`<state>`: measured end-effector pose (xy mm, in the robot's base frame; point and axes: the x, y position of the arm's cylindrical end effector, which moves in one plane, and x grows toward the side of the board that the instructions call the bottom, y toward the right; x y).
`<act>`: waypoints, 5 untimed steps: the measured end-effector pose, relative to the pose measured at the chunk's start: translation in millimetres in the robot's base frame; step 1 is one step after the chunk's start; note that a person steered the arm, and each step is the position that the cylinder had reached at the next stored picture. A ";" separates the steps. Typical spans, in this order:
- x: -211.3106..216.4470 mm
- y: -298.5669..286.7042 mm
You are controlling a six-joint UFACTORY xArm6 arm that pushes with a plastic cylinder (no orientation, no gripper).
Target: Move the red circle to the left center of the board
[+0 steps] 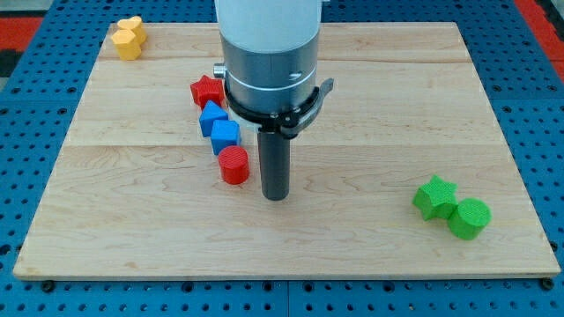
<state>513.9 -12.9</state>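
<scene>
Wooden board (370,106) carries yellow (129,37), red (233,165), blue (225,134), green blocks (469,217).

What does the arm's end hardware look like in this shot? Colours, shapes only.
White cylindrical housing at the view's top, then a wider grey metallic collar with a black clamp ring and small side tabs. Below it a straight dark grey cylindrical rod ending in my tip, flat-ended. No cables or markings visible.

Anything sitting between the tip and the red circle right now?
No. In the camera view, my tip stands just to the view's right of the red circle, with only a narrow strip of bare board between them.
</scene>
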 end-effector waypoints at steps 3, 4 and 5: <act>-3.8 -109.7; -4.0 -48.7; -15.7 -25.1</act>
<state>498.2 -38.0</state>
